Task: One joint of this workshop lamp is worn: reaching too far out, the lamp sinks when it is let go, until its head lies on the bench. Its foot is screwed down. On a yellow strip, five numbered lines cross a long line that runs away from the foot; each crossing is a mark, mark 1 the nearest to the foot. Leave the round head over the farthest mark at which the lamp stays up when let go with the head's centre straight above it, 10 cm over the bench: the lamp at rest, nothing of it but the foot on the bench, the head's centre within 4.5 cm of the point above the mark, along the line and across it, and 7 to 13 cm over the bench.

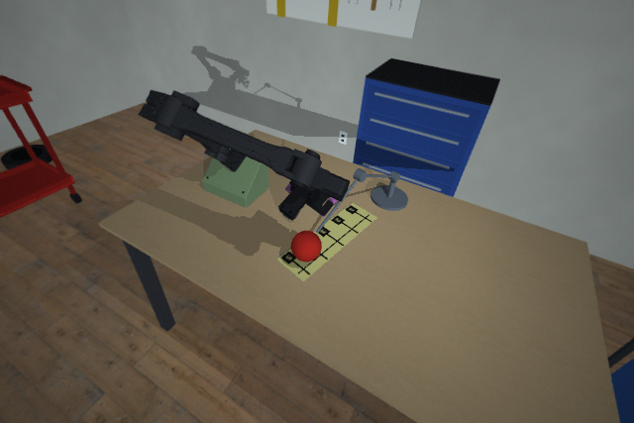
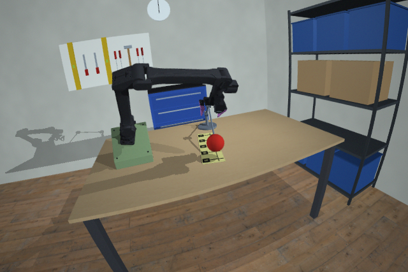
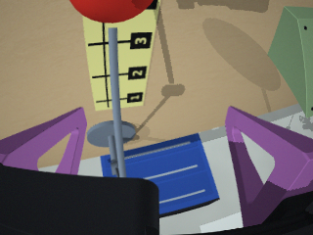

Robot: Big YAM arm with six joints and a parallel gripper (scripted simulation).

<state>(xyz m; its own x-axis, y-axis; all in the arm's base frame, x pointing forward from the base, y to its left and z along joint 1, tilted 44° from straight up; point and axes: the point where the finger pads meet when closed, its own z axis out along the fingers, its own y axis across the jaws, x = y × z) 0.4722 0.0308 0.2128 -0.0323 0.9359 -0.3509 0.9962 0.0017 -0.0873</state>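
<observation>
The lamp has a grey round foot [image 1: 388, 199] [image 2: 206, 126] [image 3: 111, 133], thin grey rods and a red round head [image 1: 306, 246] [image 2: 215, 142]. The head hangs clear above the yellow strip [image 1: 356, 228] [image 2: 220, 158] [image 3: 96, 34], just beyond the label of mark 3 and short of the strip's far end. The labels of marks 1 to 3 show in the wrist view. My gripper [image 1: 311, 204] [image 2: 211, 113] [image 3: 156, 115] is open. The lamp's front rod [image 1: 333, 211] [image 3: 115, 85] runs between its purple fingers, nearer one finger, and is not gripped.
My green base block [image 1: 236, 180] [image 2: 131, 148] stands on the bench at the back. A blue drawer cabinet [image 1: 425, 121] [image 2: 178, 104] stands behind the bench. A black rack [image 2: 349, 74] with bins is to one side, a red cart [image 1: 25, 162] to the other.
</observation>
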